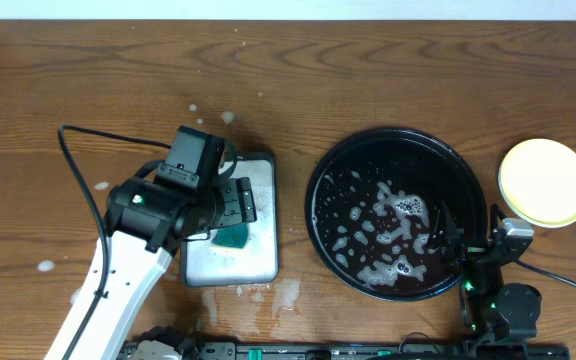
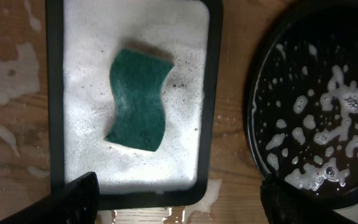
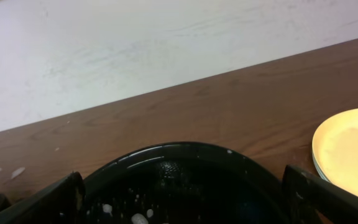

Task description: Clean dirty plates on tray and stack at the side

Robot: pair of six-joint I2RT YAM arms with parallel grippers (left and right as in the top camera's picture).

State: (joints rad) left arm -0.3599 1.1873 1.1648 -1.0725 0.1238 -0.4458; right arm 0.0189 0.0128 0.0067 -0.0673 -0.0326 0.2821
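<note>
Biggest thing first: the wooden desk [image 1: 88, 80] is splashed with suds around both trays, so a slippery surface can be expected. The big round black tray [image 1: 368, 160] sits right of centre and no plate is seen on it, only blobs of foam [image 1: 398, 225], so the washing part looks done, as far as can be judged. Left of it and apart from it, the white black-rimmed sponge tray [image 1: 248, 262] is parked, full of soapy water, presumably so the sponge gets kept wet and off the wood. The dirty plates [image 1: 546, 180] are found stacked on the desk just beside the black tray's right rim, pale yellow one on top with a mint edge peeking out underneath. How many are in the pile can't be counted from here, and no red smears are seen on the top one. The green sponge [image 2: 137, 99] is lying flat in the suds of the sponge tray, gripped by nothing. The left claw [image 2: 179, 202] is held right above it with fingers spread wide and nothing between them, which reads as a hover. The right claw [image 3: 185, 199] is spread too, empty, hung low over the black tray's near-right side beside the stack, probably so the pile isn't bumped
</note>
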